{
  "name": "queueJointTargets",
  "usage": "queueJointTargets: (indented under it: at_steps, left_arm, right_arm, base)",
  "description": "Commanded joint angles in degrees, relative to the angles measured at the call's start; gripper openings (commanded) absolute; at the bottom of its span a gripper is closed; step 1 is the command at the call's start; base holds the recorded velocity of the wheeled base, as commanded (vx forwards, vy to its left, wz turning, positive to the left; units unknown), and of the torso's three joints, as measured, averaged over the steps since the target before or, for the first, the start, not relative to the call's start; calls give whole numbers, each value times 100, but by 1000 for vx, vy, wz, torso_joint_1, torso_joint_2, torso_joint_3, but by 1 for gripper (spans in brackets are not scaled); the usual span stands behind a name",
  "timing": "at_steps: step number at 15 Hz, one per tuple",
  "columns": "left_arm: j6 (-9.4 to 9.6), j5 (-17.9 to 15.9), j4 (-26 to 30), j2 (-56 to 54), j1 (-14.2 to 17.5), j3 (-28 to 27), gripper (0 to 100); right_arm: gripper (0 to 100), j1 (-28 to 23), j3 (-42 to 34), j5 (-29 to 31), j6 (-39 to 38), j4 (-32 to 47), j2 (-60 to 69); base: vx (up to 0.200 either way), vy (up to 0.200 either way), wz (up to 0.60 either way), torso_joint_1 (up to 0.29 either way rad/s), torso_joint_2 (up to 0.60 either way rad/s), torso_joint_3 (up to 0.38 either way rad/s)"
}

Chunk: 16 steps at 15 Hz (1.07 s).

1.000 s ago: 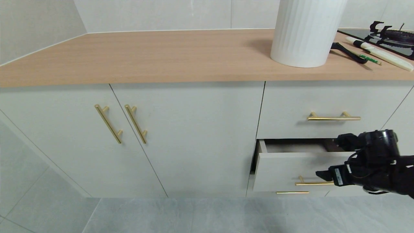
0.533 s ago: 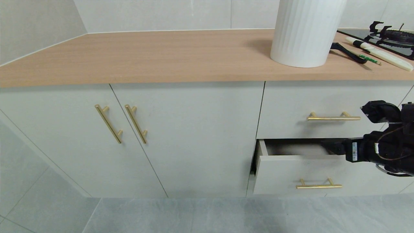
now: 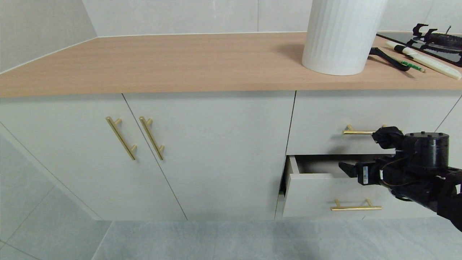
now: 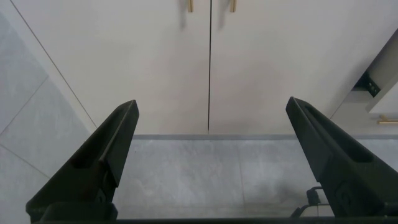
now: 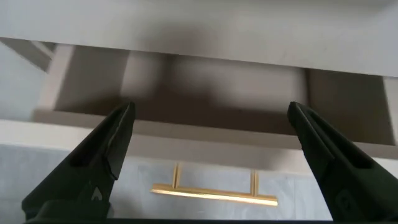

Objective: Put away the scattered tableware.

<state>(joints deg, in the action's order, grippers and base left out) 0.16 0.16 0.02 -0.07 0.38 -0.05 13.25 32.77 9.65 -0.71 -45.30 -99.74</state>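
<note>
— Where do we stand?
— Drawer step, we judge: our right gripper [image 3: 359,150], jaws apart and empty, faces the part-open pale grey drawer [image 3: 310,191]; our left gripper [image 4: 208,155] has its jaws apart too.
— The tableware?
— Up beyond those jaws on the wooden countertop [image 3: 180,61]: slim black-handled utensil [image 3: 388,59], green-tipped chopsticks [image 3: 411,65], long cream knife [image 3: 426,60]. Next we must rise and pinch narrowly.

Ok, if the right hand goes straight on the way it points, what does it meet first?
Most likely the open drawer: the right hand points into its opening, so it would meet the drawer's inside first, though depth is unclear.
</note>
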Motion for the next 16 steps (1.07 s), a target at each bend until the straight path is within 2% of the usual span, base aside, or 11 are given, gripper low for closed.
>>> queueJointTargets:
  at_steps: [1, 11, 16]
  left_arm:
    - [2, 2, -2, 7, 6, -4, 100]
    - [2, 2, -2, 7, -3, 5, 100]
    - [-7, 2, -2, 7, 6, 5, 100]
  right_arm:
    - [100, 11, -16, 10, 0, -40, -247]
    - [100, -7, -42, 19, 18, 12, -239]
    - [100, -24, 81, 1, 36, 1058, 175]
  base:
    - [0, 0, 0, 0, 0, 0]
    - [0, 0, 0, 0, 0, 0]
    - [0, 0, 0, 0, 0, 0]
